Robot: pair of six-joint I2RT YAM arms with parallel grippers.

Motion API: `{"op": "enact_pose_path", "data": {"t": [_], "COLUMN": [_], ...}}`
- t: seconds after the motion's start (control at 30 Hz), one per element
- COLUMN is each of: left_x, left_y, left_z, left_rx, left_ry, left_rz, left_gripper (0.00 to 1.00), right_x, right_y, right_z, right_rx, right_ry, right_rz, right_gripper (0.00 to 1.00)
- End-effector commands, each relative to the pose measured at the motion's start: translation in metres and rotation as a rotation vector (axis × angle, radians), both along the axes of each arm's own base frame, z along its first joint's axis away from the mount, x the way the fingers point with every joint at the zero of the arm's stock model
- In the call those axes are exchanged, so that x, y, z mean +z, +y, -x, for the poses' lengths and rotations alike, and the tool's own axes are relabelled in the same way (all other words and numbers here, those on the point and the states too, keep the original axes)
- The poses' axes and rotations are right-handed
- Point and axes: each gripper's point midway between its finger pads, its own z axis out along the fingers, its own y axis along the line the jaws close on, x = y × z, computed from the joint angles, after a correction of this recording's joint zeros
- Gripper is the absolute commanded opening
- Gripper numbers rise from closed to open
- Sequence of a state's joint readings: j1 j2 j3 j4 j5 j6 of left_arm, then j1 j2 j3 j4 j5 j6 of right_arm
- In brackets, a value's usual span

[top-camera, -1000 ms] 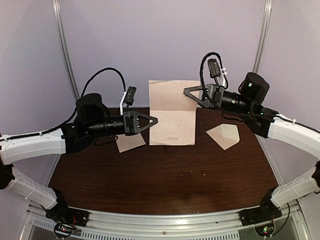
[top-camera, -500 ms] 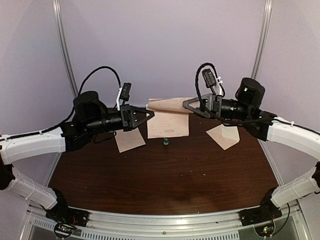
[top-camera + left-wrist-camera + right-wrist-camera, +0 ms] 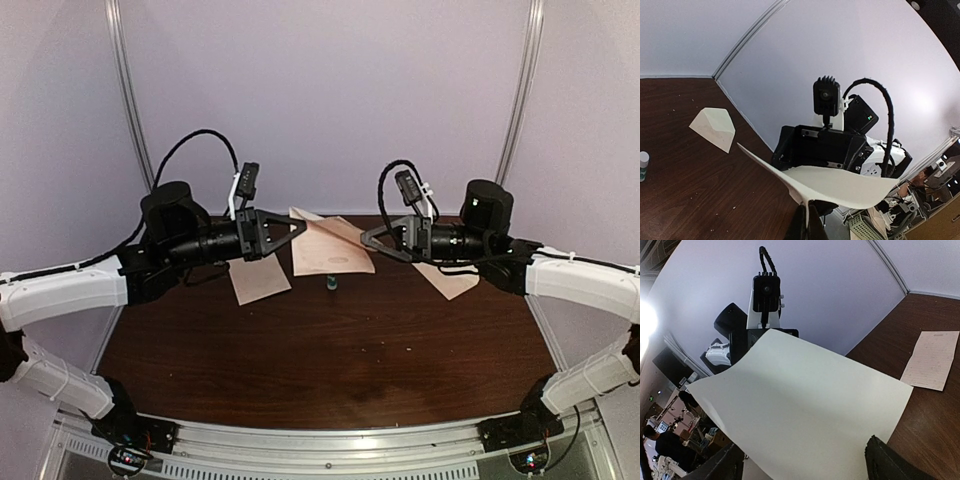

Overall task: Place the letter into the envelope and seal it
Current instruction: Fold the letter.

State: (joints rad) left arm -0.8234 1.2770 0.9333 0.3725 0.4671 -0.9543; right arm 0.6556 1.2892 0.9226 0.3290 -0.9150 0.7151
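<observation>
The letter (image 3: pixel 335 247) is a pale beige sheet hanging curved above the table's far middle. My left gripper (image 3: pixel 300 229) is shut on its left edge; in the left wrist view the fingers (image 3: pixel 799 231) pinch the letter (image 3: pixel 840 186) from below. My right gripper (image 3: pixel 368 236) stands open at the sheet's right edge, level with it. In the right wrist view the letter (image 3: pixel 800 410) lies between the spread fingers (image 3: pixel 887 462), touching neither. The envelope (image 3: pixel 447 279) lies flat at the right, partly behind the right arm, and shows as the envelope (image 3: pixel 715 128) in the left wrist view.
A second beige sheet (image 3: pixel 260 283) lies on the table under the left arm, and shows as the sheet (image 3: pixel 932 360) in the right wrist view. A small bottle (image 3: pixel 330 285) stands just in front of the hanging letter. The purple back wall is close behind.
My right gripper has opened and let go of the letter's upper corner. The right gripper came lower, and the sheet dropped from upright to a low curved sag, uncovering the small bottle.
</observation>
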Motion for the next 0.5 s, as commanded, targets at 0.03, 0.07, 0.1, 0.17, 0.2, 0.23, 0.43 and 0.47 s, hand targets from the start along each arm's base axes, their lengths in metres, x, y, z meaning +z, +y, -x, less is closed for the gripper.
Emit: {"op": "enact_pose_path", "data": {"t": [0.03,0.07,0.1,0.17,0.2,0.23,0.43,0.47], "left_x": [0.02,0.02,0.02,0.02,0.02,0.02,0.022,0.023], "left_y": [0.014,0.016,0.017,0.019,0.02,0.021,0.025,0.025], "left_z": [0.001,0.0,0.0,-0.001,-0.001,-0.002,-0.001,-0.001], "left_rx": [0.048,0.057,0.064,0.072,0.076,0.078,0.085,0.086], "left_ry": [-0.083,-0.084,-0.086,-0.088,-0.088,-0.088,-0.106,-0.114], "left_rz": [0.038,0.035,0.032,0.03,0.031,0.031,0.026,0.026], "left_gripper": [0.0,0.0,0.0,0.0,0.0,0.0,0.0,0.0], "right_x": [-0.002,-0.001,0.0,0.002,0.003,0.005,0.016,0.019], "right_y": [-0.005,-0.006,-0.008,-0.012,-0.014,-0.016,-0.029,-0.03], "right_z": [0.003,0.005,0.007,0.011,0.013,0.016,0.014,0.012], "right_rx": [-0.012,-0.012,-0.014,-0.017,-0.018,-0.018,-0.089,-0.099], "right_ry": [-0.004,-0.005,-0.006,-0.014,-0.021,-0.028,-0.064,-0.067], "right_rz": [-0.003,-0.004,-0.003,0.0,0.002,0.004,0.025,0.023], "right_gripper": [0.89,0.91,0.93,0.97,0.98,0.99,1.0,1.0]}}
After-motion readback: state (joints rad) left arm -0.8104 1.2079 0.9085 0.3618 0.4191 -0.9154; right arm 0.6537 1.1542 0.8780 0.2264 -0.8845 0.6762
